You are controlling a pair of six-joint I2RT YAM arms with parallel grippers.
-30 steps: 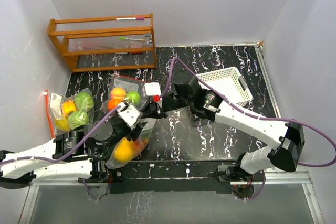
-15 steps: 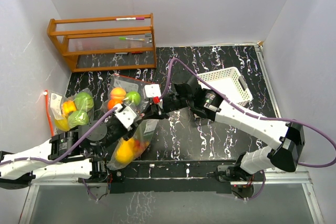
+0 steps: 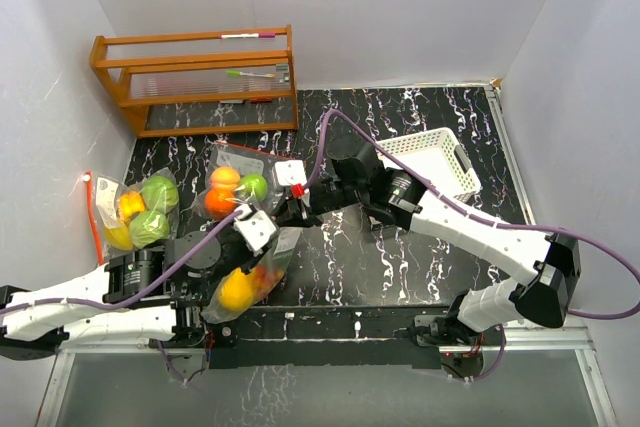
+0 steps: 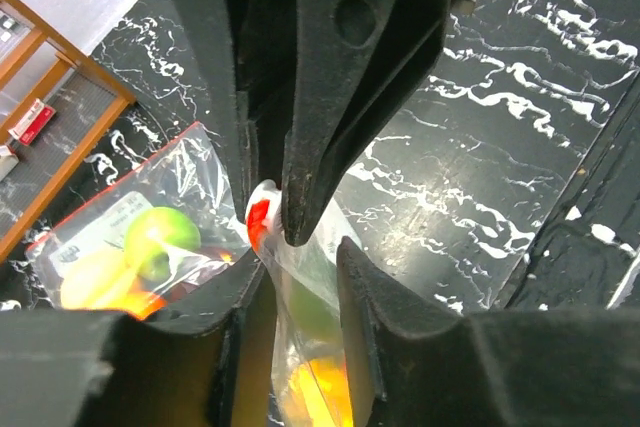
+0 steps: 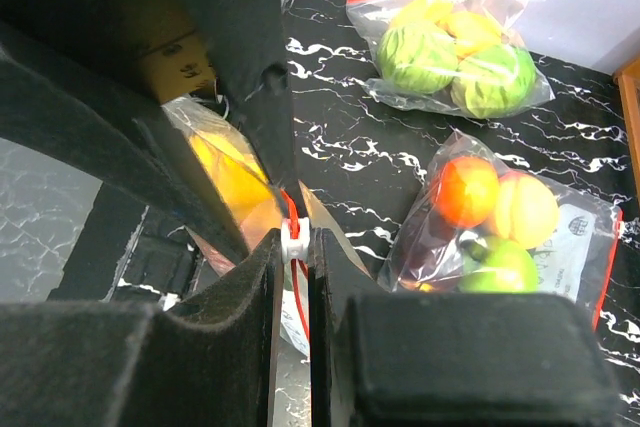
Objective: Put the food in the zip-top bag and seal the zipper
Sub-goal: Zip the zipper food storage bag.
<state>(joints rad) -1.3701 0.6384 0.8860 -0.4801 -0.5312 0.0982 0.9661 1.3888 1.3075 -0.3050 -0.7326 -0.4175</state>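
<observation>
Right tool (image 5: pixel 293 238) pinches slider (image 4: pixel 260 215), left tool (image 4: pixel 298 277) closes on zip-top bag (image 4: pixel 310 319) — black marbled table (image 3: pixel 400 267), white walls (image 3: pixel 400 7).

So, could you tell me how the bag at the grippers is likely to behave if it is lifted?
The bag is probably floppy: its thin clear plastic creases where the right gripper pinches its slider. It would likely sag bottom-heavy, since the fruit sits bunched at the far end.

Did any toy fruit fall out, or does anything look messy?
No, nothing spilled. All the toy fruit I can see is inside zip-top bags. Two bags lie flat on the table. The third bag is just held: the left end effector is closing on it and the right end effector pinches its zipper slider.
</observation>
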